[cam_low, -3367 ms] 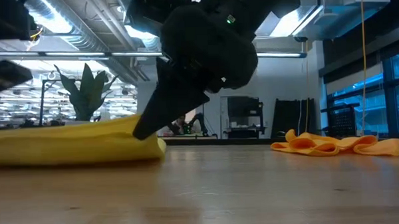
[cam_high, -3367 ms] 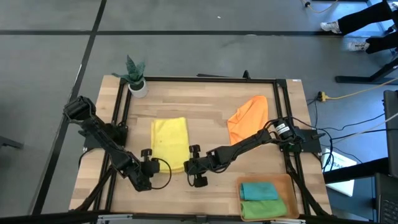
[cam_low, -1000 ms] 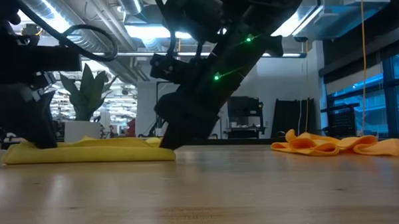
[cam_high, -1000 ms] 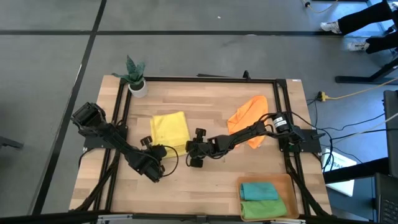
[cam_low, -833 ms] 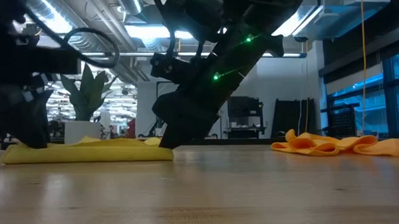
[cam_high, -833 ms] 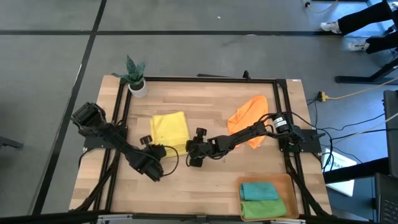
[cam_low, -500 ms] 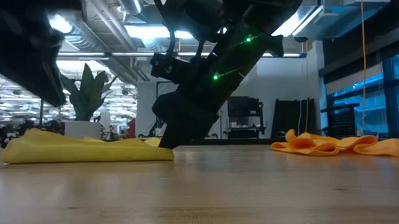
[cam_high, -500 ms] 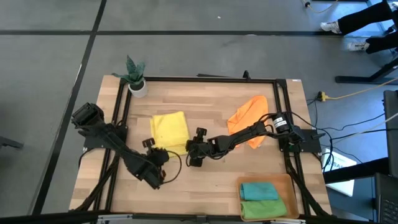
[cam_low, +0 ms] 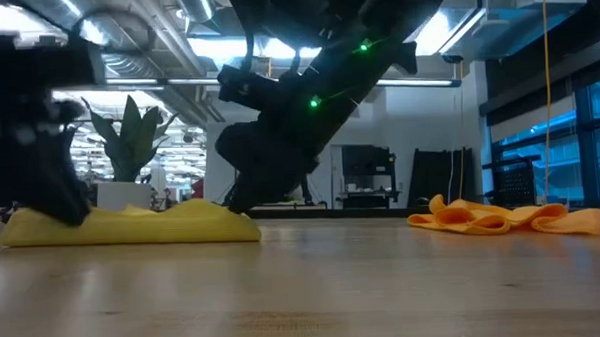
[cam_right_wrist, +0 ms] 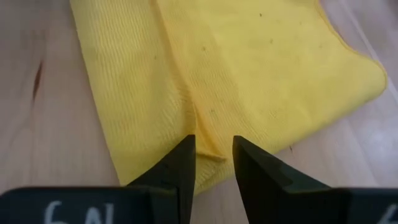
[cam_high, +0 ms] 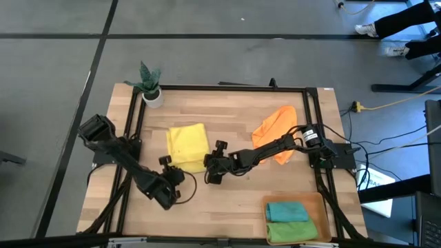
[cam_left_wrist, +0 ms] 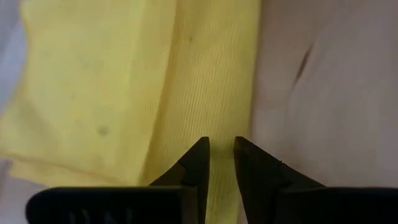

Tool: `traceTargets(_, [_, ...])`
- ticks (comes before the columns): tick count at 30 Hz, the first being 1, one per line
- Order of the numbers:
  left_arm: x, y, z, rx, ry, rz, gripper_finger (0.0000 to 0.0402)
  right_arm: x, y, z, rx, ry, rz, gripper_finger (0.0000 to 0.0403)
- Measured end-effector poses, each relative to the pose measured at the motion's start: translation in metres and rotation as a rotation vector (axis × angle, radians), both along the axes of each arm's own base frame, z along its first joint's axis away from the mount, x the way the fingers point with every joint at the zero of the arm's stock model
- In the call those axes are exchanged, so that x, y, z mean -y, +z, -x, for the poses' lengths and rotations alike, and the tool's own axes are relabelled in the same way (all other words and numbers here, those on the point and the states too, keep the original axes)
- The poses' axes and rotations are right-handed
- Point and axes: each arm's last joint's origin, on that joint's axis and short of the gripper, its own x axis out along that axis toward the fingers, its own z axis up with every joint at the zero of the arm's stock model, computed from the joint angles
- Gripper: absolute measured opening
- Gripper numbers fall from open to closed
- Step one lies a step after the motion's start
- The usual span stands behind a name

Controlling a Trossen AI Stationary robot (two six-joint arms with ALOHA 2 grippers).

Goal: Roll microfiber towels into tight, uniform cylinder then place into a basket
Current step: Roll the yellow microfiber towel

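2 towels [cam_high: 291,220] in basket [cam_high: 320,207], plant [cam_high: 149,83] behind

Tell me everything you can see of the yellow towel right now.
The yellow towel is a soft, finely ribbed cloth, folded over into a thick flat pad, not yet a cylinder. It lies on the wooden table left of centre, below the plant. The left gripper and right gripper each sit at its near edge, fingers slightly apart with cloth between them. Whether they are pinching it is unclear.

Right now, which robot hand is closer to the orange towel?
Right. The right gripper is at the yellow towel's near corner, on the side toward the orange towel; the left gripper is farther off.
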Motion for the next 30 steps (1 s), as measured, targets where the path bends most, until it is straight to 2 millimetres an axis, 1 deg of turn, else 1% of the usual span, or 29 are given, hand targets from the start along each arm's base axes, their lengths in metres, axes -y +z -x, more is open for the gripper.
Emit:
traceTargets(3, [-0.007, -0.01, 0.004, -0.03, 0.014, 0.036, 0.0064, 0.0, 0.001, -0.001, 0.003, 0.001, 0.002, 0.0108])
traceTargets(5, [-0.009, -0.013, 0.004, -0.032, 0.021, 0.046, 0.0064, 0.0, 0.003, 0.0, 0.006, -0.019, 0.026, 0.0108])
traceTargets(7, [-0.01, -0.013, 0.005, -0.033, 0.024, 0.049, 0.0064, -0.001, 0.011, 0.001, 0.027, -0.036, 0.055, 0.0108])
traceTargets(10, [-0.01, -0.013, 0.004, -0.033, 0.019, 0.05, 0.0064, -0.009, 0.025, 0.005, 0.033, -0.006, 0.119, 0.0108])
traceTargets(12, [-0.009, -0.014, 0.005, -0.033, 0.017, 0.05, 0.0064, -0.019, 0.03, 0.008, 0.017, 0.068, 0.165, 0.0108])
traceTargets(15, [-0.009, -0.014, 0.005, -0.035, 0.016, 0.051, 0.0064, -0.038, 0.03, 0.012, -0.036, 0.248, 0.232, 0.0108])
traceTargets(18, [-0.009, -0.014, 0.005, -0.035, 0.016, 0.051, 0.0064, -0.055, 0.022, 0.014, -0.082, 0.437, 0.277, 0.0108])
traceTargets(21, [-0.009, -0.014, 0.005, -0.035, 0.016, 0.052, 0.0064, -0.062, 0.007, 0.014, -0.119, 0.494, 0.365, 0.0108])
traceTargets(25, [-0.009, -0.014, 0.005, -0.034, 0.018, 0.055, 0.0064, -0.059, -0.005, 0.01, -0.14, 0.476, 0.451, 0.0108])
traceTargets(28, [-0.009, -0.014, 0.005, -0.033, 0.018, 0.057, 0.0064, -0.053, -0.012, 0.008, -0.163, 0.469, 0.454, 0.0108])
traceTargets(30, [-0.009, -0.014, 0.005, -0.033, 0.018, 0.057, 0.0064, -0.049, -0.013, 0.007, -0.167, 0.463, 0.45, 0.0108])
